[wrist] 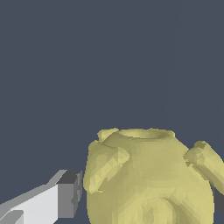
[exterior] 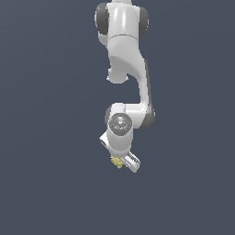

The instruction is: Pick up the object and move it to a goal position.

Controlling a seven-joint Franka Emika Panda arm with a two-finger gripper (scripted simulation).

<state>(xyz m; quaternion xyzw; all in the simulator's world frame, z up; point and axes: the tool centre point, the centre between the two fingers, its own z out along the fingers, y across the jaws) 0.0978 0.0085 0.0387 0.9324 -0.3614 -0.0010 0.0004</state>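
Straddling the object [wrist: 148,179] with my pincer [exterior: 123,164], one finger [wrist: 48,203] just beside it, I cannot tell whether I grip it yet, so I judge the grasp in hand; lifting comes next.

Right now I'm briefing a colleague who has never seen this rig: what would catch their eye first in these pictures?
In the exterior view, the white arm reaches down the middle of a bare dark-grey ground, alone. At its lower end a small pale-yellow object peeks out beside the gripper. In the wrist view that knobbly object looms large, with one grey-tipped finger close beside it.
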